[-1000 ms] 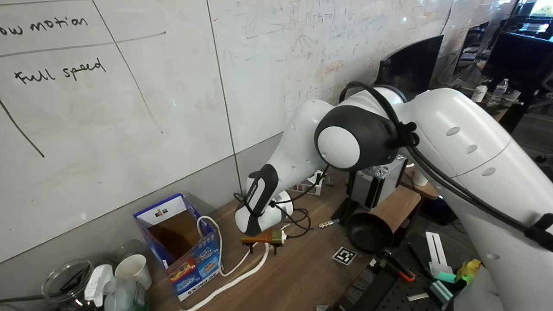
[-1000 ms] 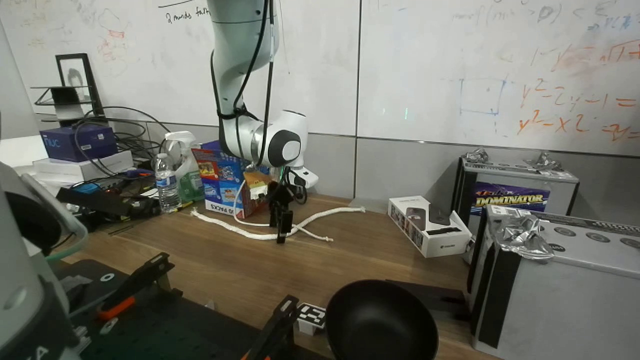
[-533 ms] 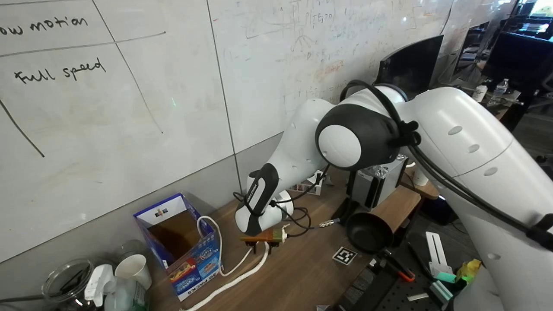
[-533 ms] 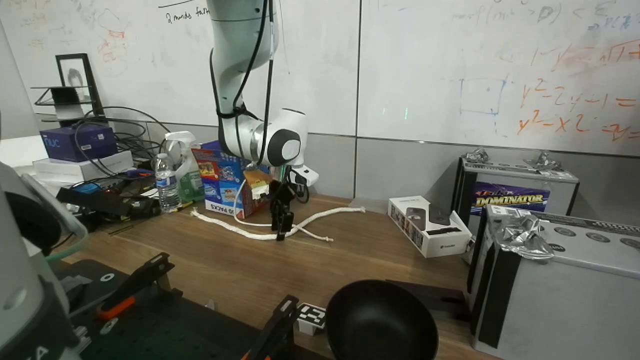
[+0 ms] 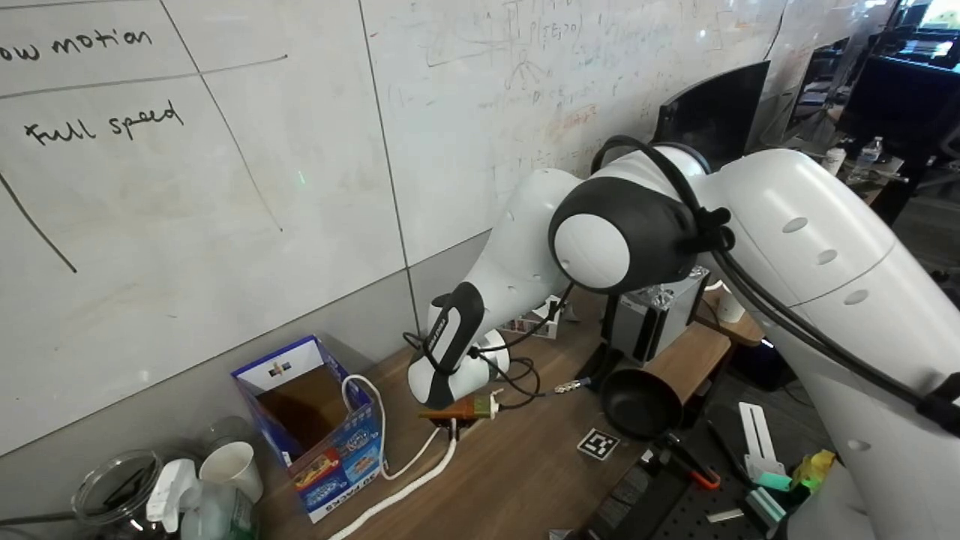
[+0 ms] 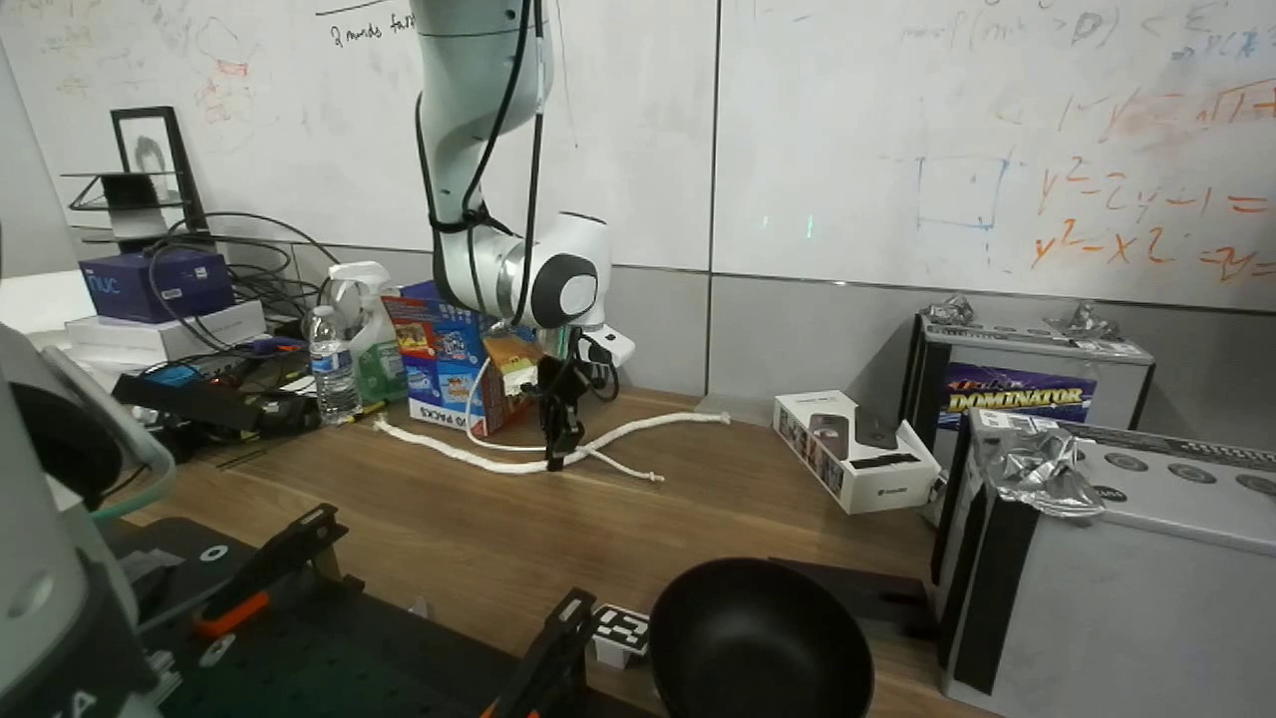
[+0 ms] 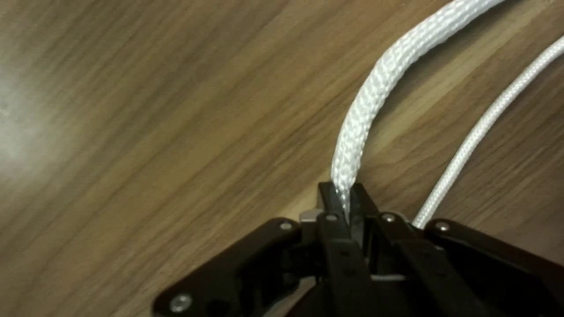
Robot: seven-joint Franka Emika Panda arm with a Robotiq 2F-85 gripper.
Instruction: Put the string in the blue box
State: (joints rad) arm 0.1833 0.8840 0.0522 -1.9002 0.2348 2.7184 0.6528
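Premises present as a robotics lab. In an exterior view, orange handwritten equations (image 6: 1151,224) mark the whiteboard (image 6: 817,110) between two and three o'clock. In an exterior view, a jointed robot arm (image 5: 630,255) extends from four o'clock, a printed code square (image 5: 598,444) lies at five, and a dark monitor (image 5: 712,112) stands at two.

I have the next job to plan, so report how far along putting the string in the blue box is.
Done: part of the thin string loops over into the blue box. In hand: the gripper is shut on the thick rope. Left: lengths of both lie on the table outside the box, so both probably need lifting in.
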